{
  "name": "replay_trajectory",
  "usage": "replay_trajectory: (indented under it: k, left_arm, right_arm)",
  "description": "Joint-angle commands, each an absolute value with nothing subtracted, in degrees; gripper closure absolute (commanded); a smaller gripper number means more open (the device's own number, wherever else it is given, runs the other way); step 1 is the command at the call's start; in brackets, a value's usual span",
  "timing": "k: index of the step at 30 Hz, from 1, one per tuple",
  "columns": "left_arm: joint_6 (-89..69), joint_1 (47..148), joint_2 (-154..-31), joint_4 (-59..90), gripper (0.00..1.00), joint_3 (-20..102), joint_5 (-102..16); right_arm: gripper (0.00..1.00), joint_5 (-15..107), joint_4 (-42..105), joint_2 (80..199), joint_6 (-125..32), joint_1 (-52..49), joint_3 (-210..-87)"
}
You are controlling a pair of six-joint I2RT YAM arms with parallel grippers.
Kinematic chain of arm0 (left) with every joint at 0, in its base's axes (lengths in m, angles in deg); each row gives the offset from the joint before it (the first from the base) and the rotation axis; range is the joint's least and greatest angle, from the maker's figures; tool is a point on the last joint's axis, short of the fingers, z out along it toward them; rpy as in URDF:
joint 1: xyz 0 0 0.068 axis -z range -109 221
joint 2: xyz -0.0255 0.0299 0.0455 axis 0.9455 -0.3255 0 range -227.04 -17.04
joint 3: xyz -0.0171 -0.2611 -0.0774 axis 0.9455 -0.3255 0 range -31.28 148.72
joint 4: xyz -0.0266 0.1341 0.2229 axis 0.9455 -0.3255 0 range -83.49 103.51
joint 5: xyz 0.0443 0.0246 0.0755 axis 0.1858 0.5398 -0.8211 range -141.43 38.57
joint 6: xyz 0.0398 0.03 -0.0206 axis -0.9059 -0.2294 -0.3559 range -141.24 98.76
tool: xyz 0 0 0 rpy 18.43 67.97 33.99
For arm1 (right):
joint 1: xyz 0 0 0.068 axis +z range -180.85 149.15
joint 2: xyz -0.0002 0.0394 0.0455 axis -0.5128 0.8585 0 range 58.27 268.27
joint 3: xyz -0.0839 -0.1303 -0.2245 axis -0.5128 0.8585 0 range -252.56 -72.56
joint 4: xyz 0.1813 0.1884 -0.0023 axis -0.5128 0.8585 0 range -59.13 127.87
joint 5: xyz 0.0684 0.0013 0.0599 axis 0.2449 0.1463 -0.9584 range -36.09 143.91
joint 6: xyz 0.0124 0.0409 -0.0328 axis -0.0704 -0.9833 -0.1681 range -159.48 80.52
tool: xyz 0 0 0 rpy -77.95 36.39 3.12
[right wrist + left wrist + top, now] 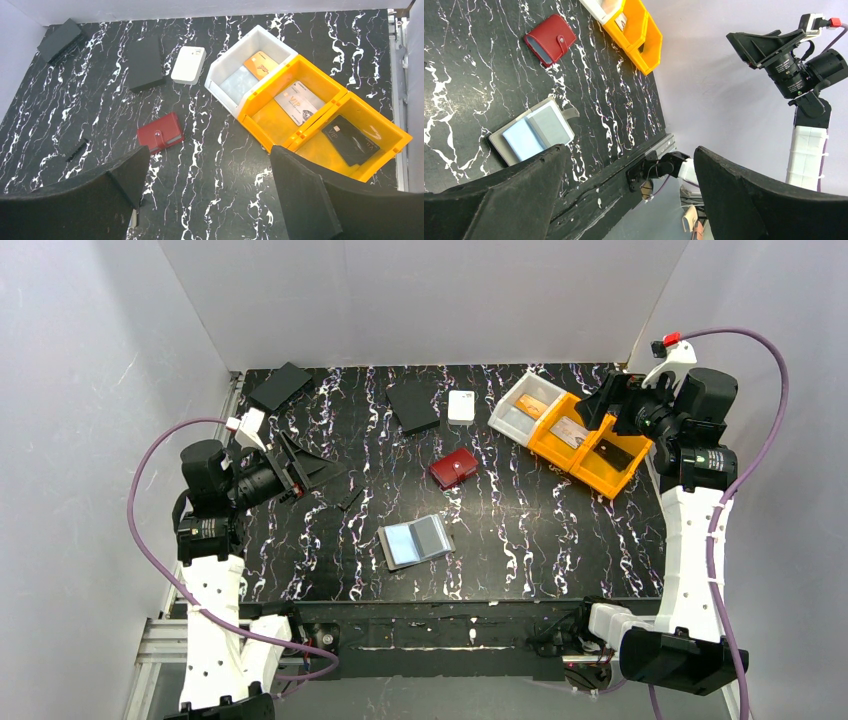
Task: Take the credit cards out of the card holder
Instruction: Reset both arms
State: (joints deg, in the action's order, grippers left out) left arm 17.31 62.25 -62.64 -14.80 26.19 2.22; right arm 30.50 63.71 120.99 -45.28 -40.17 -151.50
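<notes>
The card holder (416, 540) lies open and flat on the bench (520, 530), at the lower centre of the top view. Its long axis runs left to right, rising slightly at the right end, where the closure tab points. A light blue card (402, 544) sits in its left half. An orange card (260, 65) lies in the white bin (222, 92), upper right. The left end effector (629, 152) and right end effector (207, 152) are both released, grasping nothing.

The card holder (416, 540) is lying open near the table's (560, 540) front centre, with what seems a card (403, 543) sitting in its left half. A closed wallet (453, 468) is lying just behind it. Three bins (553, 452) are standing in a row at rear right, cards (261, 64) lying inside.
</notes>
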Motion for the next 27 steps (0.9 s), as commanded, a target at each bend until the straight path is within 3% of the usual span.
replay_trajectory:
  k: [1, 27]
  left_arm:
    - [16.63, 62.62, -61.94, -13.83, 0.01, 25.96, 4.31]
    - [16.47, 62.78, -61.87, -13.73, 0.01, 25.63, 4.21]
  right_arm:
    - [0.00, 29.39, 61.48, 120.32, -44.57, -40.29, -151.84]
    - [0.00, 29.74, 62.02, 120.50, -44.49, -40.29, -151.62]
